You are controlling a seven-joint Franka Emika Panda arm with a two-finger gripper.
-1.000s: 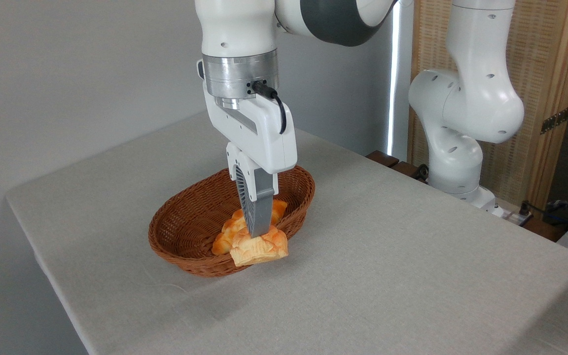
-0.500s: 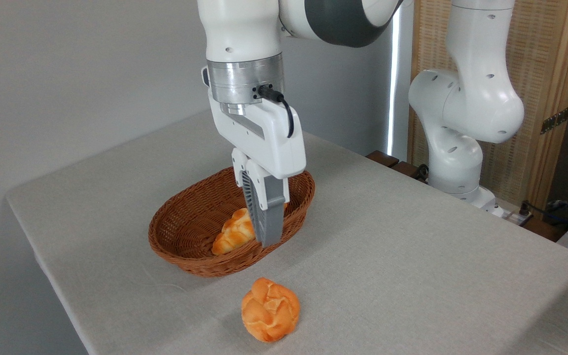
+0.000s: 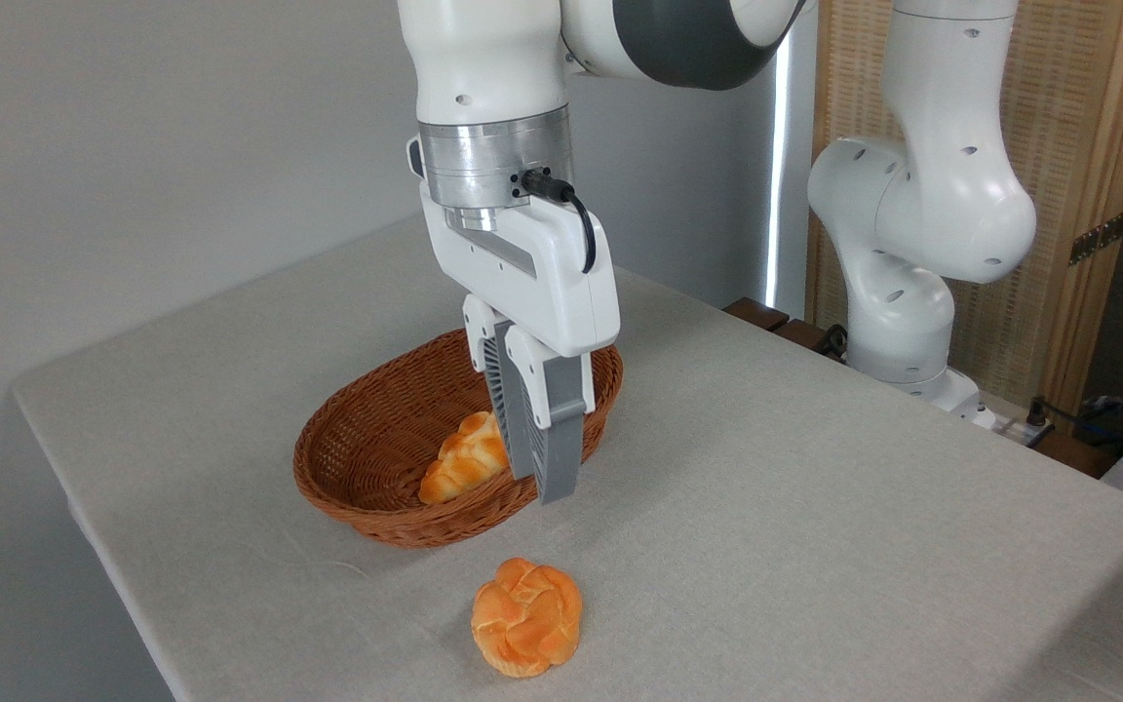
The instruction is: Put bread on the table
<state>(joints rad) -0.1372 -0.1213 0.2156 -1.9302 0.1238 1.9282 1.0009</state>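
Fixed camera, 1 view. The bread [image 3: 526, 616], a round knotted bun, lies on the table [image 3: 815, 546] at the near edge, just in front of the wicker basket [image 3: 357, 487] and apart from it. It rests on bare cloth, touching nothing else. The gripper [image 3: 544, 478] hangs above the basket's near-right rim, clear of the bun, and carries nothing. Its 2 fingers overlap from this angle, so their spread cannot be told. 1 longer braided loaf [image 3: 464, 466] remains inside the basket.

Judgement: the bun appears placed, so the task looks complete or nearly so.

Handling: the bun is likely light, with a glossy, possibly slick crust. Its rounded form could roll if nudged. Whether it is soft or rigid cannot be told. Any regrasp is best taken across the widest middle, fingers seated in the grooves between lobes.
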